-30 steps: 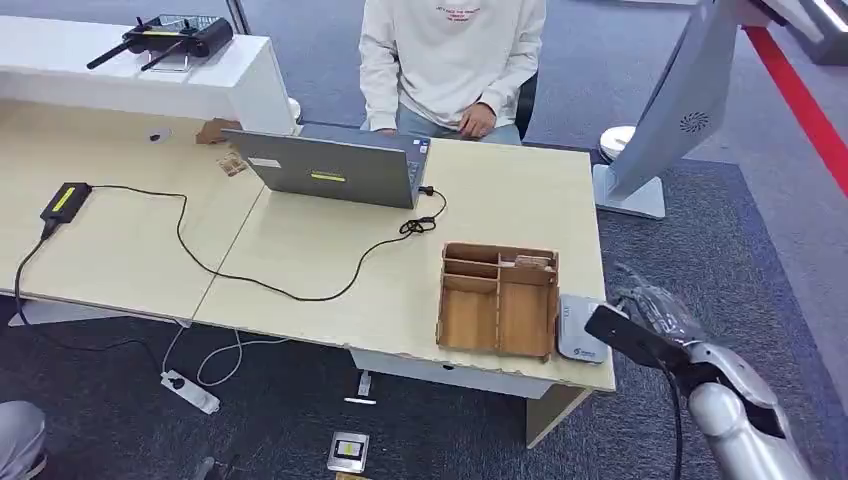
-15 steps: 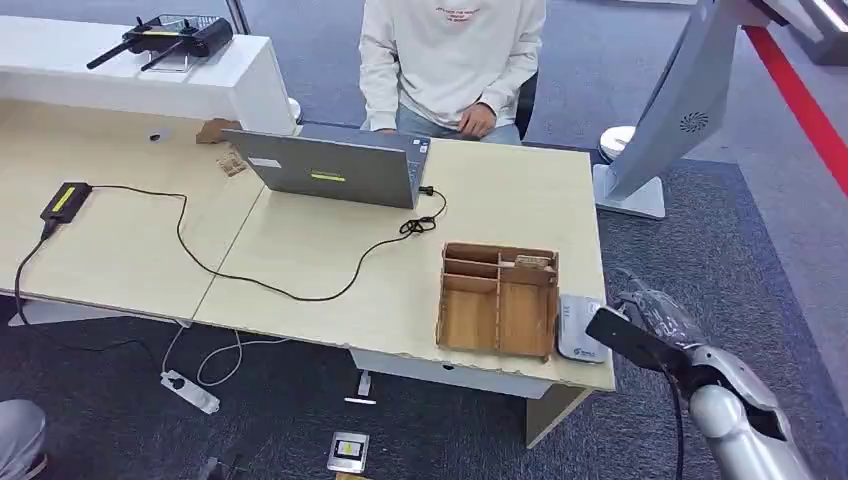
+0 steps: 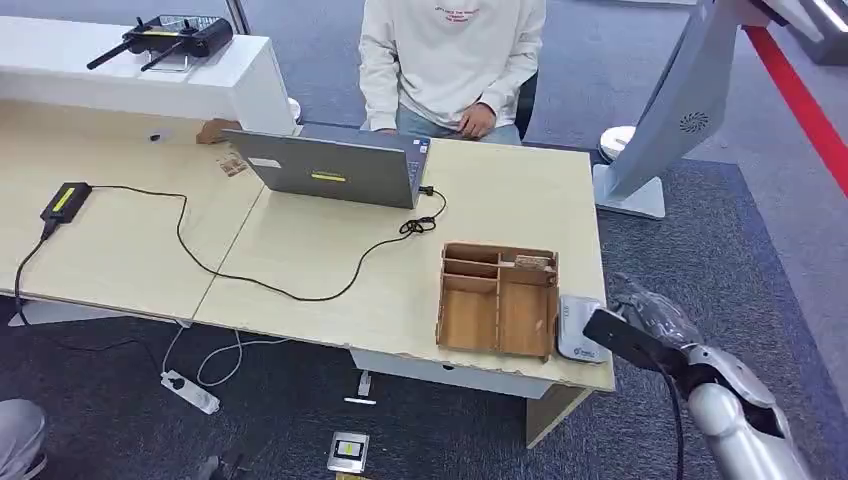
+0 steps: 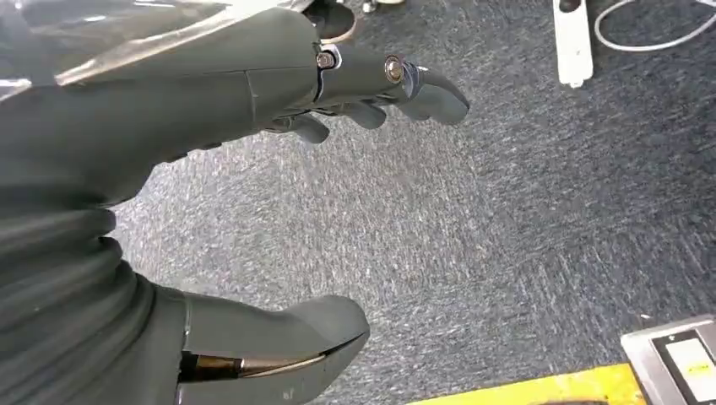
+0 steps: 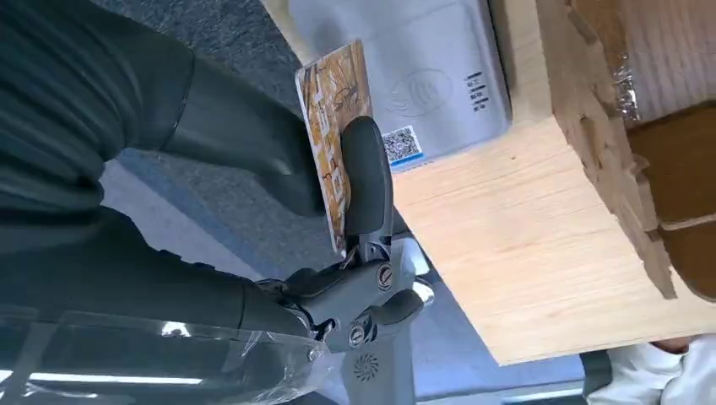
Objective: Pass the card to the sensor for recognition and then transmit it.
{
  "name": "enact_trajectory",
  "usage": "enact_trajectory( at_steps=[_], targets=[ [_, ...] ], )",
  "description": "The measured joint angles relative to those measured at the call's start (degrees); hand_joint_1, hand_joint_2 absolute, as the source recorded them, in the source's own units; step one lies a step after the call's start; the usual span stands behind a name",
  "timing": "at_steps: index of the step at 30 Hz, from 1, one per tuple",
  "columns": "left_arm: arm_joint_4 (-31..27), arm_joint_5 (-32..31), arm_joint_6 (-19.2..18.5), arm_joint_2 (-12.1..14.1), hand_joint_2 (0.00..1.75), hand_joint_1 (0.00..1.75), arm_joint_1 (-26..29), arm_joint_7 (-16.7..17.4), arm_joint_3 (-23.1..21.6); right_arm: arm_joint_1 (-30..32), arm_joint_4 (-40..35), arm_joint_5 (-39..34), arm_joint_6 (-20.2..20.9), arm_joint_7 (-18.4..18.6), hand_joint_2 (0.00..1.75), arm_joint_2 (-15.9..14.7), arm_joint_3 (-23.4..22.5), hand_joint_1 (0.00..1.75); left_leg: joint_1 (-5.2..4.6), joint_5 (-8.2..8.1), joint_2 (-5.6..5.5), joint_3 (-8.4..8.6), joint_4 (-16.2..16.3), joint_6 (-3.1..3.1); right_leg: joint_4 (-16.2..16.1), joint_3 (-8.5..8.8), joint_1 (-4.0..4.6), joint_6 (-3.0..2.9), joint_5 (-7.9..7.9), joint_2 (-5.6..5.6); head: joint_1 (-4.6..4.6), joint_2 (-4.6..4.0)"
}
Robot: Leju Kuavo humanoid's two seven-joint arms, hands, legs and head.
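My right hand [image 3: 650, 320] hovers just off the desk's front right corner and pinches an orange patterned card [image 5: 331, 139] between thumb and a finger. The card stands edge-on beside the sensor [image 3: 581, 329], a pale grey reader [image 5: 422, 72] with a QR label lying flat at the corner of the desk. In the right wrist view the card is close to the reader's edge; contact cannot be told. My left hand [image 4: 253, 169] hangs over the carpet, fingers spread, holding nothing.
A wooden compartment box [image 3: 499, 299] stands right beside the reader. A laptop [image 3: 335, 168] with a black cable sits mid-desk, and a person in a white sweatshirt [image 3: 450, 55] sits behind it. A white stand [image 3: 660, 110] rises on the right. A power strip [image 3: 190, 391] lies on the floor.
My right hand with the card has sunk slightly and edged closer to the reader. Everything else is as it was.
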Motion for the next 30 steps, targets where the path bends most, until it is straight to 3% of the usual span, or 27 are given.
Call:
enact_trajectory(
  at_steps=[20, 24, 30],
  targets=[
    [-0.5, -0.3, -0.3, -1.2, 1.75, 0.0, 0.6, -0.8, 3.5, -4.7, 2.5, 1.6, 0.7, -2.3, 1.75, 3.9, 1.7, 1.75, 0.0, 0.0, -0.01, -0.05, 0.0, 0.0, 0.0, -0.03, 0.0, 0.0, 0.0, -0.01, 0.0, 0.0],
    [-0.5, 0.2, -2.3, -0.9, 1.75, 0.0, 0.6, -2.1, 4.0, -5.6, 2.9, 1.8, 0.7, -2.6, 1.75, 4.3, 2.1, 1.75, 0.02, 0.0, -0.01, -0.05, 0.0, 0.0, 0.0, -0.03, 0.01, 0.0, 0.0, -0.01, 0.0, 0.0],
    [-0.5, 0.0, -0.4, -1.3, 1.75, 0.0, 0.8, -0.7, 4.9, -6.5, 4.0, 1.7, 0.7, -3.4, 1.75, 4.8, 2.7, 1.75, 0.01, 0.01, -0.01, -0.05, 0.0, 0.0, 0.0, -0.04, 0.01, 0.0, 0.0, -0.01, 0.0, 0.0]
  ],
)
